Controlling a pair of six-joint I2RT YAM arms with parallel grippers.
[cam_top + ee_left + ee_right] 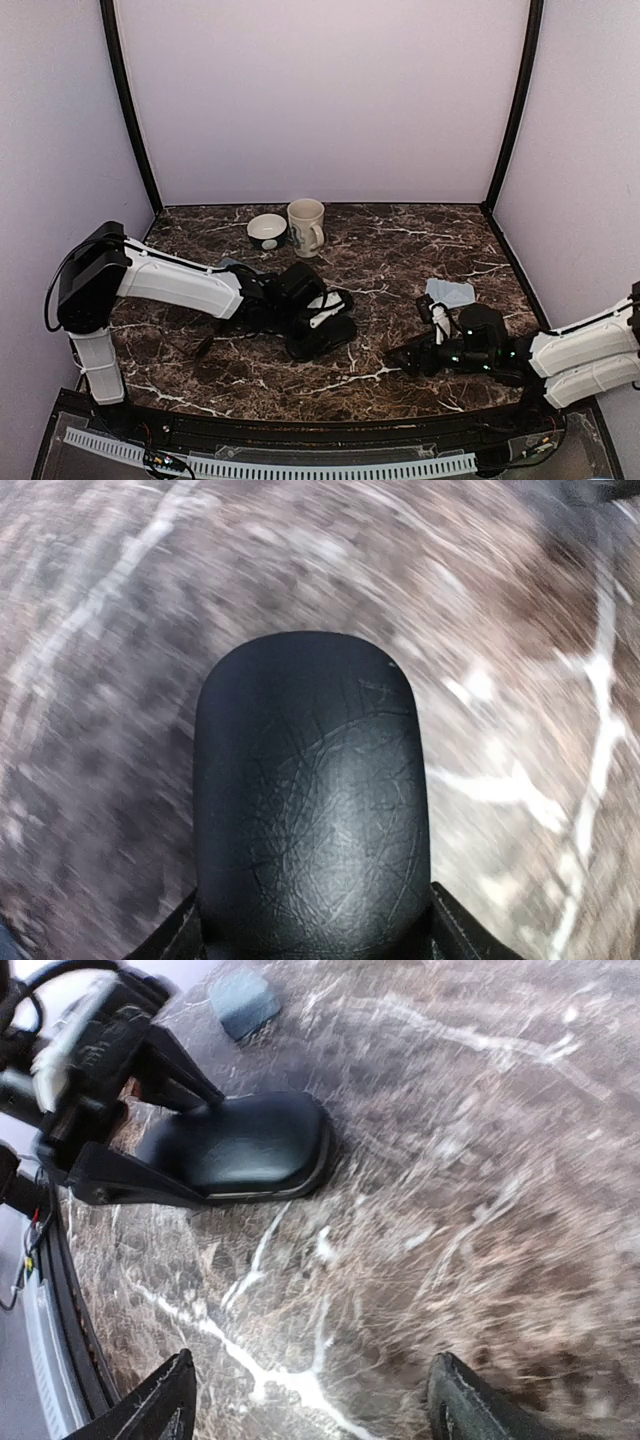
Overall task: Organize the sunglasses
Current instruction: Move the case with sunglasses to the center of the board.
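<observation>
The left tool [325, 322] is seen clamped on a black oblong case [310, 800], one finger pressed against each long side, near the middle of the marble counter [400, 240]. Whether the case rests on the counter or hangs just above it cannot be told, as the stone is smeared in both wrist views. The right tool [310, 1375] is held low over the counter to the right of the case and apart from it. Its fingers [150, 1405] are spread wide, with only bare stone between them.

A grey-blue case [243, 1002] is seen lying beyond the left tool, mostly hidden behind the left arm in the top view. A pale blue-grey item [450, 293] lies just behind the right tool. A bowl [267, 231] and a mug [306, 227] are set side by side at the far edge.

The sunglasses cannot be picked out in any view, so their place cannot be told.
</observation>
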